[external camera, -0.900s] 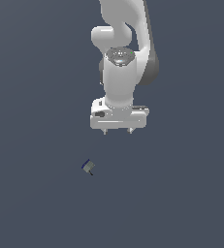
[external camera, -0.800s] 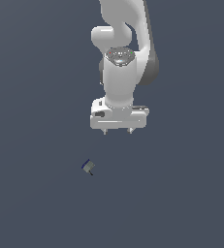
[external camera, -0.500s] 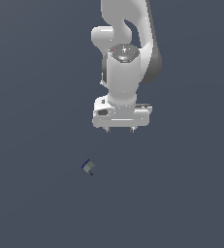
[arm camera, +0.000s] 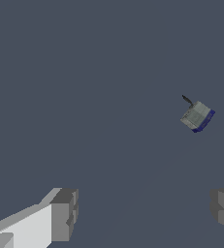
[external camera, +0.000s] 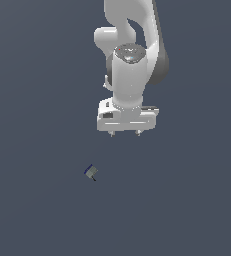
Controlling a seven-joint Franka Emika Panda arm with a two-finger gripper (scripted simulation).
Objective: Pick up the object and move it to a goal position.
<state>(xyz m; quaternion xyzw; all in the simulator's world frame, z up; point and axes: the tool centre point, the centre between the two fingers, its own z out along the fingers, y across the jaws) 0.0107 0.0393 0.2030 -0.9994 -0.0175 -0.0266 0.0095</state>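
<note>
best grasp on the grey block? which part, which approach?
Probably top-down: the block lies alone on the floor, apart from the open gripper. Pinch its grey body across two opposite flat sides, avoiding the thin dark stub. It sits skewed, so align the jaws first.

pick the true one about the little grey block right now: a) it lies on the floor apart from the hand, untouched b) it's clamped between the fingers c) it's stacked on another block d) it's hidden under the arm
a: the grey block lies alone on the floor, clear of the open hand, whose fingers hold nothing.
</note>
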